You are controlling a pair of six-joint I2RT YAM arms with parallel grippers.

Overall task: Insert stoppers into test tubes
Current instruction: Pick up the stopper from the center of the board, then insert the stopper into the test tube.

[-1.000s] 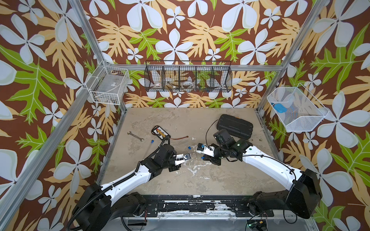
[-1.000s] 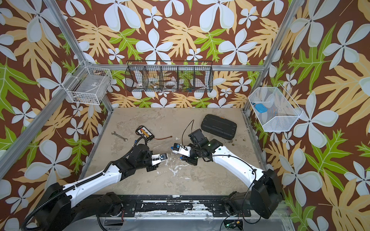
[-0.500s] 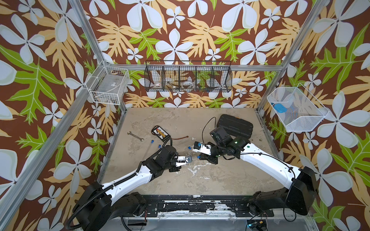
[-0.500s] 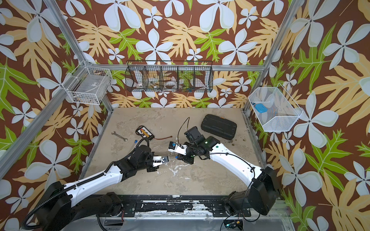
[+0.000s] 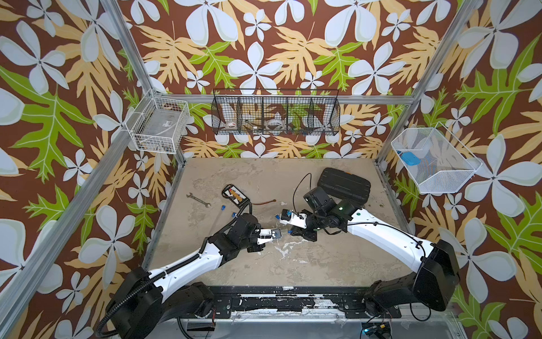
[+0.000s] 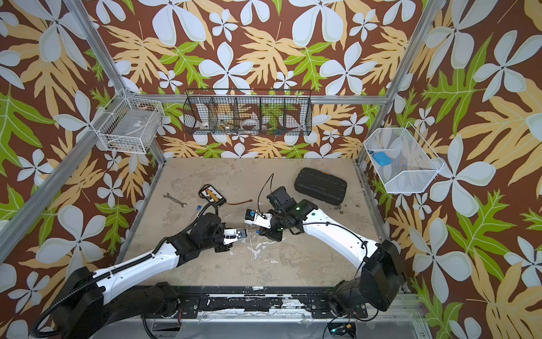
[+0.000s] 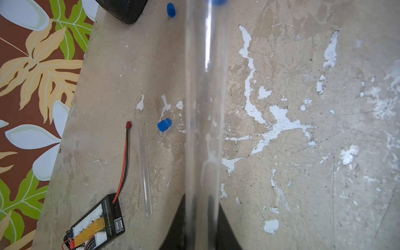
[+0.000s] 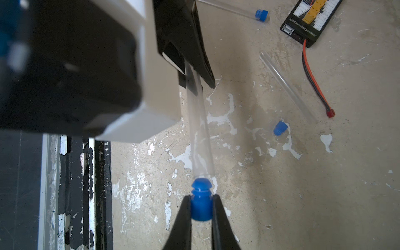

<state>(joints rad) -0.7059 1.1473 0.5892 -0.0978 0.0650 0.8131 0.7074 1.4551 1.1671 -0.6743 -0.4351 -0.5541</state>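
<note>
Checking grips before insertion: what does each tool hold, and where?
Left tool clamps a clear test tube near the end away from its mouth. Right tool pinches a blue stopper by its sides, tip free.

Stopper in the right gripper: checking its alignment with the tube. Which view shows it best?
Right wrist view: the stopper sits large, pinched in the right gripper, its tip at the mouth of the test tube. The top views show at most a speck; the left wrist view, a blue sliver at its edge.
</note>
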